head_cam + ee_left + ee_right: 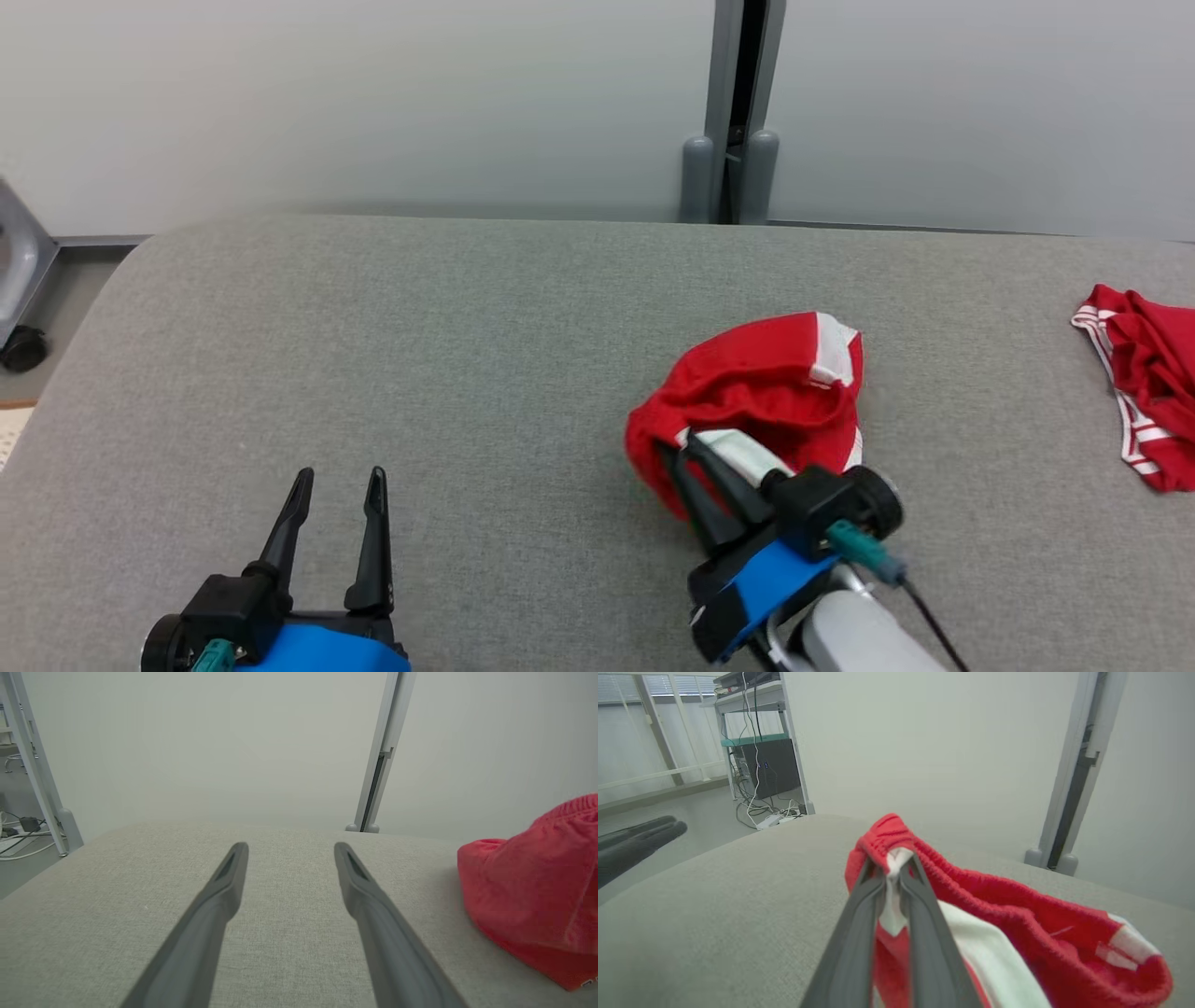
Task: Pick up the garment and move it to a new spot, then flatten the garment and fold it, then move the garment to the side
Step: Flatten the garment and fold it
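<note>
Your left gripper [340,478] and right gripper [682,446] share long dark tapered fingers [373,532], blue casings [770,579] and teal plugs [864,549] (thin black cable [924,613] on the right one); pale grey forearm [854,642].

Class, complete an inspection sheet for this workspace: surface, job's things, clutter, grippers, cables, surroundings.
Surface: padded grey cloth table, rounded corners.
Job's things: red and white garment, bunched, right of centre.
Clutter: second red garment, white-striped, at the table's right edge.
Grippers: left gripper open, holding nothing; right gripper shut on the garment's edge.
Cables: thin black cable at the right wrist; floor cables beside a rack.
Surroundings: pale wall, grey post behind the table.
</note>
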